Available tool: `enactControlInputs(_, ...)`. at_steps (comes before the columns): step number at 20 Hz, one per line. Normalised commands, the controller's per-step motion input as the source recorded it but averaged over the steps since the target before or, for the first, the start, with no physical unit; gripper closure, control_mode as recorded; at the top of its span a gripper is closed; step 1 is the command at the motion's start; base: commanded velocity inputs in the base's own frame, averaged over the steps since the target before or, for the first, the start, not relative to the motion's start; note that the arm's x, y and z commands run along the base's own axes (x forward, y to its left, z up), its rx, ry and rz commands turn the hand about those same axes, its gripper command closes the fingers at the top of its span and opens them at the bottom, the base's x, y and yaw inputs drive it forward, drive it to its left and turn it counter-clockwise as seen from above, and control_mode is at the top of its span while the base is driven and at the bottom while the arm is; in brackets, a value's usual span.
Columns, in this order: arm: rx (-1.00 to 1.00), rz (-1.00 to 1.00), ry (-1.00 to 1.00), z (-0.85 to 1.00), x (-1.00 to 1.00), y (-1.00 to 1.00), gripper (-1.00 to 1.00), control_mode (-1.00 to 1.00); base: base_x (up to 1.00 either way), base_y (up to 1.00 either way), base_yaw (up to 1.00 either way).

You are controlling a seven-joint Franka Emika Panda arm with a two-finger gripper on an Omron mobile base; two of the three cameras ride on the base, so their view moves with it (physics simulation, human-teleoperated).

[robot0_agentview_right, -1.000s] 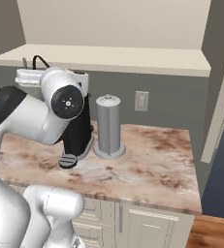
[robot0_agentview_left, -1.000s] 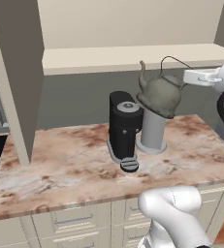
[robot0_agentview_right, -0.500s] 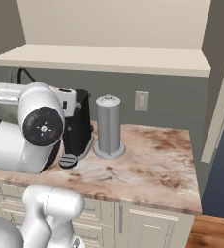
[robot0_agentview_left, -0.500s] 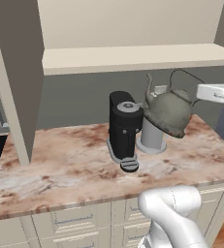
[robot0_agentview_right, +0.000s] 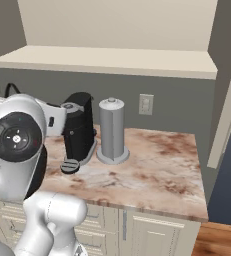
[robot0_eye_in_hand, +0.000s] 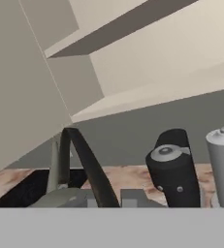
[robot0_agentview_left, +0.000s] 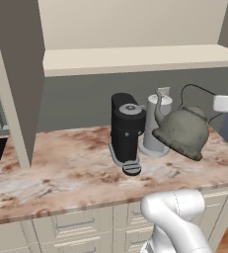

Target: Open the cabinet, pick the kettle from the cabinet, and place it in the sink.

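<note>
Kettle (robot0_agentview_left: 182, 131) has dropped lower and swung out over the surface's (robot0_agentview_left: 61, 168) right end, hanging tilted in front of the paper towel holder (robot0_agentview_left: 155, 126). Looks like rigid, fairly light metal, probably slick, so the thin wire handle (robot0_eye_in_hand: 87, 167) is the spot. Tool's pinched nearly shut on it.
</note>
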Motion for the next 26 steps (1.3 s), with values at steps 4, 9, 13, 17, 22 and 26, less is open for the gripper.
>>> enactControlInputs(4,0.00,0.00,0.15,0.00,-0.48,0.00,1.00,-1.00,0.00,0.00,0.00)
enactControlInputs(9,0.01,0.00,0.12,-0.03,-0.56,0.00,1.00,-1.00,0.00,0.00,0.00)
enactControlInputs(13,0.02,0.00,0.08,-0.03,-0.64,0.00,1.00,-1.00,0.00,0.00,0.00)
enactControlInputs(17,0.01,0.00,0.04,-0.03,-0.30,0.00,1.00,1.00,-0.33,0.00,0.00)
enactControlInputs(22,0.00,0.00,0.00,0.00,0.00,0.00,1.00,1.00,-0.72,0.00,0.00)
enactControlInputs(26,0.00,0.00,0.00,0.00,0.00,0.00,1.00,1.00,-0.67,0.17,-0.02)
